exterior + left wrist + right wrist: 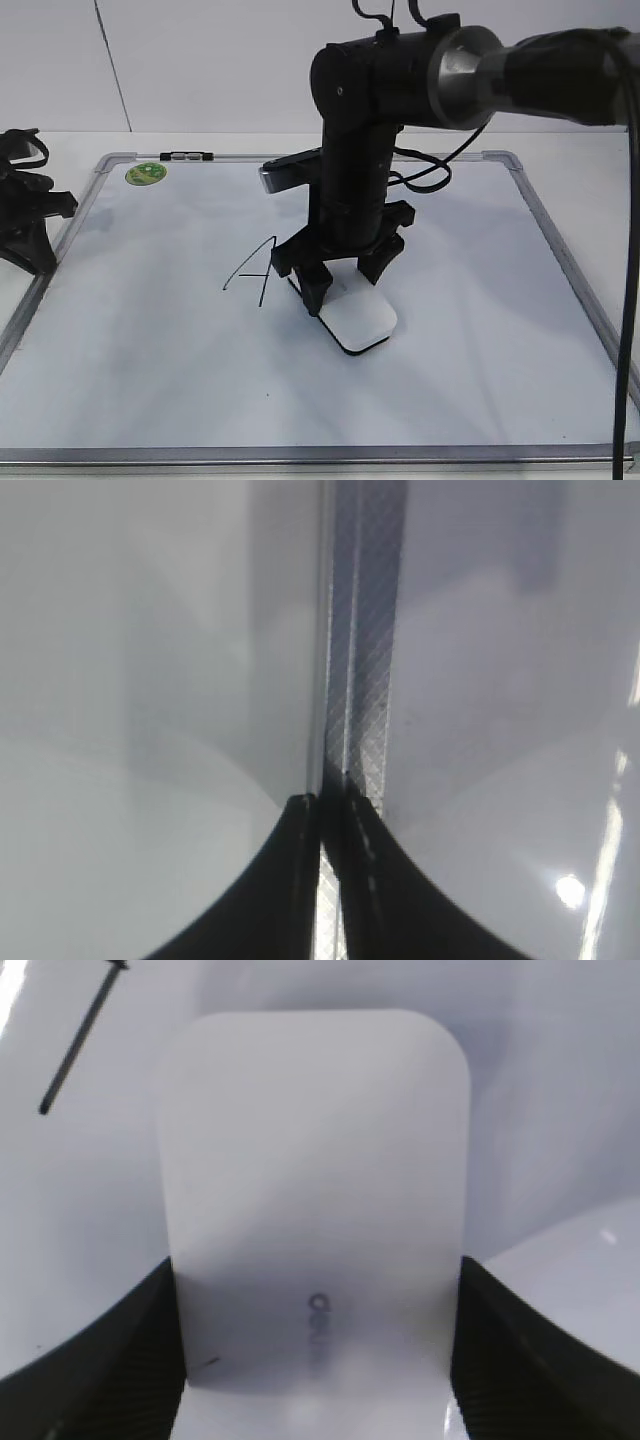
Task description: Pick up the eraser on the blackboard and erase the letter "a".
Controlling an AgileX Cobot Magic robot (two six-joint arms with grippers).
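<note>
The white eraser (362, 322) lies flat on the blackboard (480, 330), a white board with a silver frame, just right of a tall capital "A" (255, 268). My right gripper (345, 287) points straight down and is shut on the eraser, one finger against each long side. In the right wrist view the eraser (310, 1190) fills the space between the fingers (315, 1360), with a black stroke (75, 1050) at the top left. No small letter "a" shows; the capital "A" is the letter to erase. My left gripper (30, 240) is shut and empty at the board's left edge.
A round green sticker (146, 173) sits at the board's far left corner. In the left wrist view, the shut left gripper (330, 805) hangs over the board's silver frame (365, 630). The right arm's cables hang over the board's right half.
</note>
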